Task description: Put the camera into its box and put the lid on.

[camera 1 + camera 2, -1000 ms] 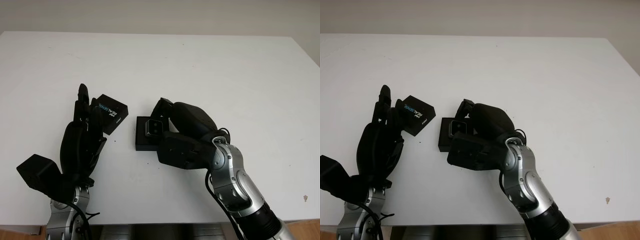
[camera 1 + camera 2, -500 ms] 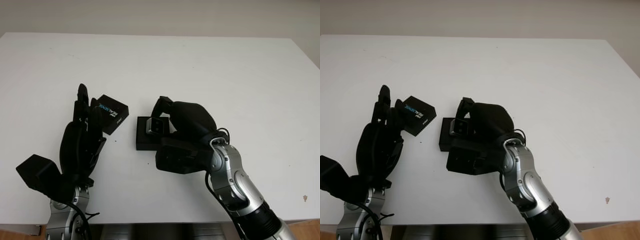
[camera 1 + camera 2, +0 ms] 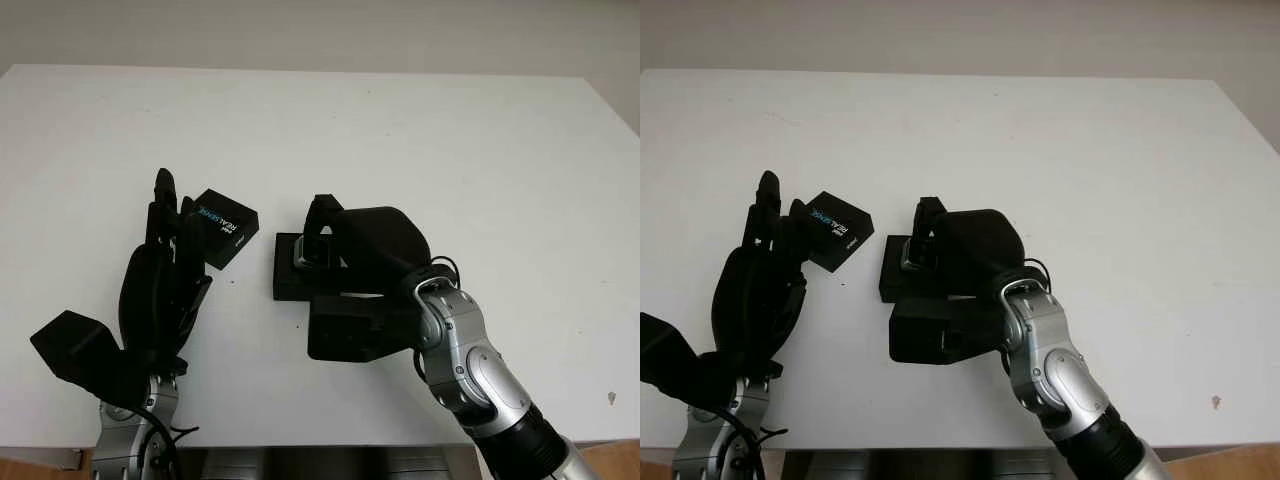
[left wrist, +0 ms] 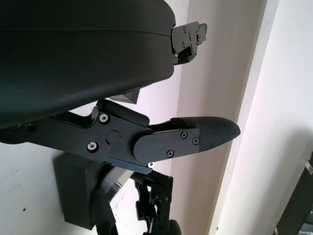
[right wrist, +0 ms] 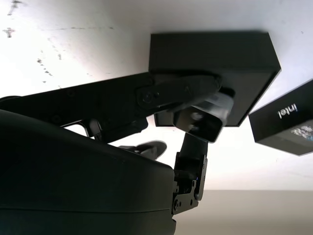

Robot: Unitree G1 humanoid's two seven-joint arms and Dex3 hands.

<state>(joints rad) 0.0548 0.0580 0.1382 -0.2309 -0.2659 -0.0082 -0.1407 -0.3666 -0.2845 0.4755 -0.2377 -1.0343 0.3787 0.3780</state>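
Observation:
The black box point(image 3: 286, 283) lies open-side up on the white table point(image 3: 450, 150), just left of centre. My right hand point(image 3: 325, 238) is shut on the small silver camera point(image 3: 304, 256) and holds it over the box's right half; in the right wrist view the camera point(image 5: 203, 117) sits just above the box point(image 5: 210, 54) between the fingers. The black lid point(image 3: 224, 228) with light lettering lies tilted to the left of the box. My left hand point(image 3: 166, 262) stands open beside the lid, its fingers point(image 4: 195, 139) pointing towards the far edge.
The right arm's black wrist block point(image 3: 350, 325) hangs over the table just in front of the box. The left arm's block point(image 3: 75, 345) sits at the near left. White table stretches behind and to the right.
My right hand has turned over the box, so less of the camera's face shows. The right wrist block has swung towards me and left. The left hand and lid stay put.

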